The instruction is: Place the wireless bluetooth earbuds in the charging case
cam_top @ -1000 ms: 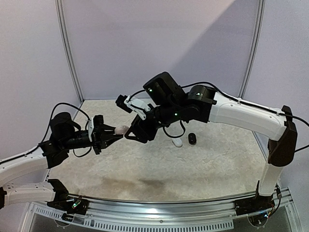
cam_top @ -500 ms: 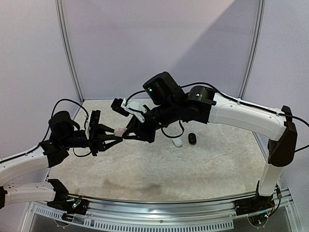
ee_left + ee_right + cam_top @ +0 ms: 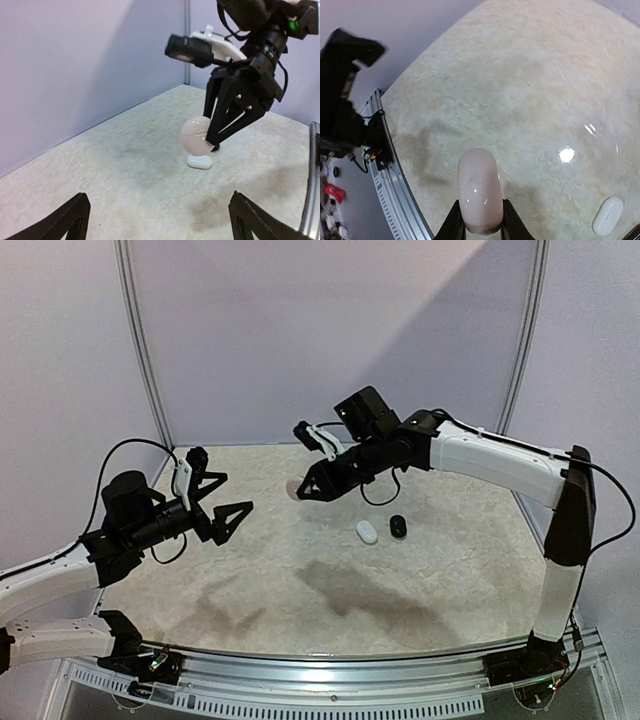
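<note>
A pale pink pebble-shaped charging case [image 3: 294,489] hangs above the table, closed, with my right gripper [image 3: 301,490] shut on its lower end. The right wrist view shows the case [image 3: 479,187] upright between the two black fingers [image 3: 456,220]. My left gripper [image 3: 234,493] stands open and holds nothing, to the left of the case and apart from it. In the left wrist view the pink case [image 3: 195,136] floats ahead of the wide-spread left gripper [image 3: 159,196]. No wireless bluetooth earbuds show in any view.
A white case [image 3: 367,532] and a black case [image 3: 398,527] lie side by side on the mottled beige table [image 3: 330,590], below and right of the right gripper. The white case [image 3: 200,161] lies below and to the right of the held pink one. Lilac walls enclose the back; a metal rail [image 3: 330,665] runs along the front.
The left gripper let go of the pink case, opened wide and drew back left. The right gripper closed on the case and carried it right and toward the back.
</note>
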